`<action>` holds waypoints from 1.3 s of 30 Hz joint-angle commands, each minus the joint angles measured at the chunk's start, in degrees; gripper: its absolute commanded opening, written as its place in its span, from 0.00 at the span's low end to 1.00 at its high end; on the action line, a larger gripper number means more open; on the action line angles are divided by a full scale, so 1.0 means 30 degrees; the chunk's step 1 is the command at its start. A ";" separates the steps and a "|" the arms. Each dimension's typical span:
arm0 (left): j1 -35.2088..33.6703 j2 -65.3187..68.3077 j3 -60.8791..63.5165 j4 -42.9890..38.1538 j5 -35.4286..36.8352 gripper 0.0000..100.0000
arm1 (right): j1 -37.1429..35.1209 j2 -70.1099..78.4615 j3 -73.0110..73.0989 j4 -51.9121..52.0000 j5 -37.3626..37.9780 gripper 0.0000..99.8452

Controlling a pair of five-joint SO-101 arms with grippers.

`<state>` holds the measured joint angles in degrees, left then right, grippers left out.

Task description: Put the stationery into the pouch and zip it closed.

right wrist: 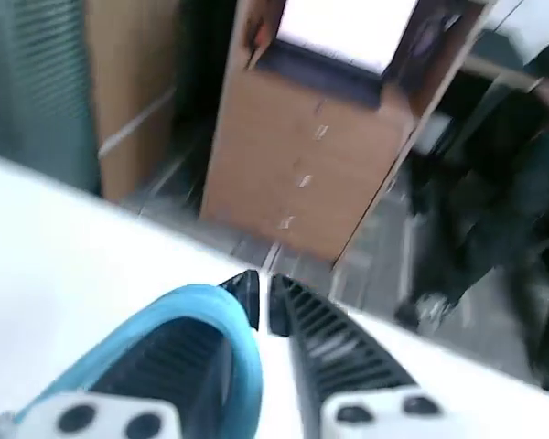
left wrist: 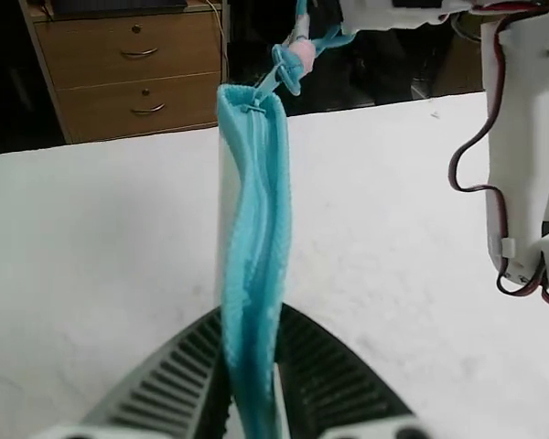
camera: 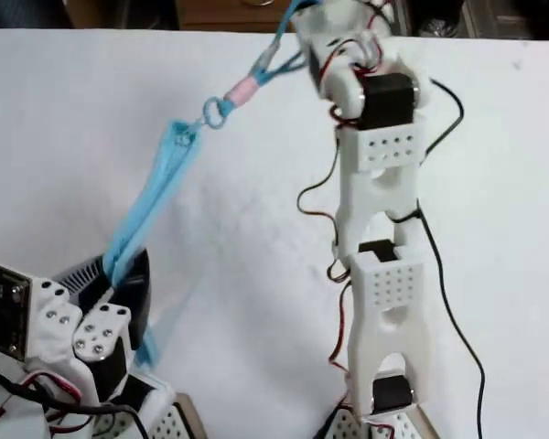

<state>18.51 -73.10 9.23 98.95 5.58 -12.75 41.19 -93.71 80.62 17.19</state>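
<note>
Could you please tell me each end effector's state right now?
Left end effector: closed on the pouch.
Right end effector: closed on the pull strap.

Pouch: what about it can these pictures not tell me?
Contents: the pouch walls hide them, high and left wrist views.
Its near end: covered by the left gripper, left wrist view.
Strap far end: the high view's top edge cuts it; the right gripper covers it, right wrist view.

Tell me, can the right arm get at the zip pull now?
Probably yes: the right gripper holds the strap tied to the zip pull, and nothing lies between.
</note>
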 commanded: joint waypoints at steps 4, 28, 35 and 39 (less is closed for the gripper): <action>-0.0073 -0.0073 -0.0703 -0.0059 -0.0410 0.02 | -0.2242 -0.1861 -0.0586 0.5114 0.0059 0.42; -0.1333 -0.0044 0.6564 -1.3480 -0.0791 0.02 | -0.1919 -1.3055 0.4103 0.6989 -0.0117 0.04; -0.4733 0.4147 0.5597 -1.6762 0.0996 0.02 | 0.0308 -1.5897 0.8645 0.6989 -0.2462 0.03; -0.6051 0.6227 0.4249 -1.6733 0.2051 0.02 | 0.0161 -1.8418 1.3626 0.6989 -0.2930 0.02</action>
<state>2.86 -57.27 26.81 51.03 10.07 -12.40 -8.48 -61.89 100.31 9.45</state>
